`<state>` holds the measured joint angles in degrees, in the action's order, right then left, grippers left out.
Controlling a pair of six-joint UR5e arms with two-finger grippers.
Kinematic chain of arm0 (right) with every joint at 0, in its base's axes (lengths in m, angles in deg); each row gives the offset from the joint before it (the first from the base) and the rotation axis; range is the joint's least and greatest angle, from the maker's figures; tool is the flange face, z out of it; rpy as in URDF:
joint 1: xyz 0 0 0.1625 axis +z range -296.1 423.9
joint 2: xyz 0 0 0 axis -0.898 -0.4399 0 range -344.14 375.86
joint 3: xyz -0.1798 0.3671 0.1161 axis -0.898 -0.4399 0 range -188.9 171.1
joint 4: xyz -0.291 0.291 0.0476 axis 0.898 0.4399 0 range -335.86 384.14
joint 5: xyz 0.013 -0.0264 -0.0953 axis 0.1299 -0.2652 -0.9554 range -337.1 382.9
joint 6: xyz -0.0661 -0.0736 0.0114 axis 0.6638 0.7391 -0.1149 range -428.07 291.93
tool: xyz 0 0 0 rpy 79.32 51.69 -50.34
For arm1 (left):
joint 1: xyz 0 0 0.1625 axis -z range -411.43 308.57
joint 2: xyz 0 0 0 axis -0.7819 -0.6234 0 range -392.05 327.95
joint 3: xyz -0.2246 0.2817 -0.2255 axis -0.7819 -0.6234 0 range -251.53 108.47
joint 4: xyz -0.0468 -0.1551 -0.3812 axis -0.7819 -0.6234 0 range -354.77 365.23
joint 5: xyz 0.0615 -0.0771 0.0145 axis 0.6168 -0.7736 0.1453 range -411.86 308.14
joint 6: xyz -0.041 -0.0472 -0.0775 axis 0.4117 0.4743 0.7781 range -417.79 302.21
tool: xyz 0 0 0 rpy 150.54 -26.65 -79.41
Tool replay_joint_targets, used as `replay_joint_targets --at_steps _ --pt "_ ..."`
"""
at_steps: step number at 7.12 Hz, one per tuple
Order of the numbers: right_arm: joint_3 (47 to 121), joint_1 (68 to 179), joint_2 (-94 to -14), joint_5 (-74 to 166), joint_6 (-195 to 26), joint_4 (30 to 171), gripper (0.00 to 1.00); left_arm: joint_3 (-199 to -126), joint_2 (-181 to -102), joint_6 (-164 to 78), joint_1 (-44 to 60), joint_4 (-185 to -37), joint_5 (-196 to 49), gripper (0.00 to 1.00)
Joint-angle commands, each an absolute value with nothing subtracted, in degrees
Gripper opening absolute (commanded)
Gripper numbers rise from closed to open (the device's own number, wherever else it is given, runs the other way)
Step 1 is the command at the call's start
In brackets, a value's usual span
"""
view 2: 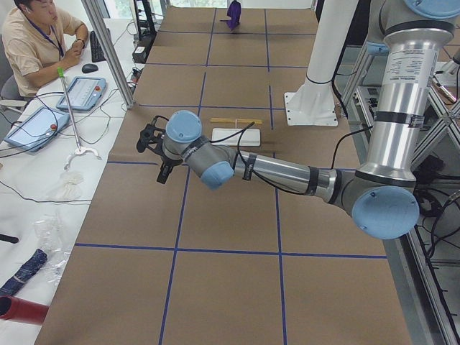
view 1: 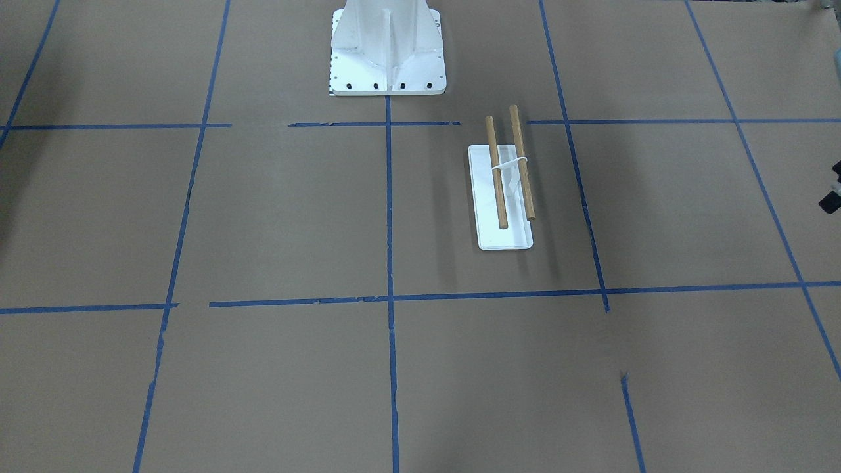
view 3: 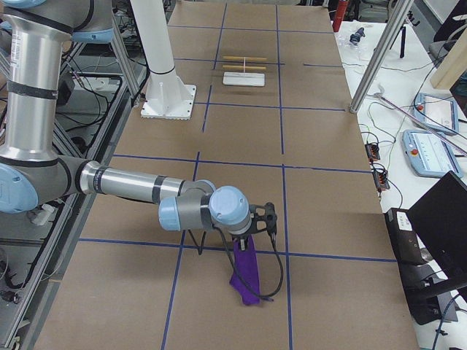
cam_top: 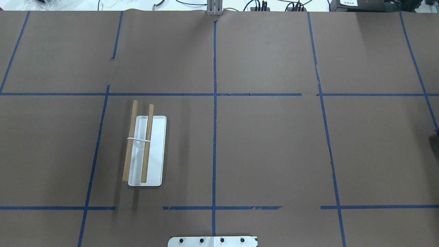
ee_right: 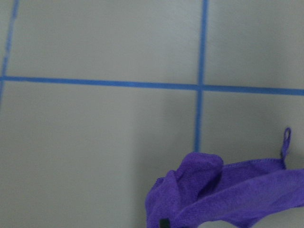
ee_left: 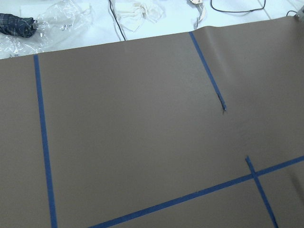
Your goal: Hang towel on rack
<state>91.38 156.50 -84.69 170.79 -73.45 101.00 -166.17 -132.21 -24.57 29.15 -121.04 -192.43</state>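
The rack (view 1: 502, 190) stands on the brown table, with a white base and two wooden dowels; it also shows in the overhead view (cam_top: 145, 151). The purple towel (view 3: 246, 273) hangs from my right gripper (view 3: 252, 232) above the table's right end, far from the rack. In the right wrist view the towel (ee_right: 223, 190) is bunched close to the camera, with its loop tag (ee_right: 286, 137) sticking up; the fingers are hidden. My left gripper (view 2: 147, 140) hovers over the table's left end, beyond the rack. It is open.
The white bolted pedestal base (view 1: 387, 52) stands at the robot's side of the table. Blue tape lines (cam_top: 214, 137) grid the brown paper. An operator (view 2: 36, 36) sits at a side desk with tablets (view 2: 80, 92) and cables across the table from the robot.
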Motion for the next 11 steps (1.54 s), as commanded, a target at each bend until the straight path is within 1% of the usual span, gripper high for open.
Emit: replay_joint_targets --at_steps 1,3,4,5,6,7,8,9,11 --pt "101.20 149.97 -78.05 175.73 -96.44 102.45 0.00 -165.66 -141.78 -8.74 21.11 -120.98 -192.04 0.98" --pt "103.34 143.04 -63.50 178.55 -119.63 102.36 0.00 -166.27 -149.09 6.12 13.72 -120.98 -191.87 0.98" --pt "103.86 138.39 -56.54 177.94 -131.06 102.27 0.00 -166.27 -151.73 11.33 12.74 -120.90 -191.87 0.98" --pt "104.04 132.86 -50.30 175.76 -141.36 102.27 0.00 -166.36 -152.54 15.21 11.68 -120.90 -191.96 0.98" --pt "104.39 126.11 -44.32 170.08 -151.03 102.19 0.00 -166.10 -154.64 22.03 9.41 -120.98 -191.87 0.98" --pt "104.57 119.25 -40.34 161.85 -158.52 102.18 0.00 -166.36 -156.92 30.37 6.95 -121.16 -189.52 0.98" --pt "106.75 113.36 -39.35 154.89 -162.34 102.18 0.00 -166.19 -159.03 40.37 3.71 -124.64 -185.84 0.98" --pt "108.60 110.86 -39.51 152.39 -163.33 102.18 0.00 -165.58 -159.05 49.87 0.80 -129.55 -181.80 0.98" --pt "109.49 109.61 -39.34 150.96 -164.05 102.18 0.00 -166.09 -161.07 57.33 -3.25 -129.86 -180.27 0.97"
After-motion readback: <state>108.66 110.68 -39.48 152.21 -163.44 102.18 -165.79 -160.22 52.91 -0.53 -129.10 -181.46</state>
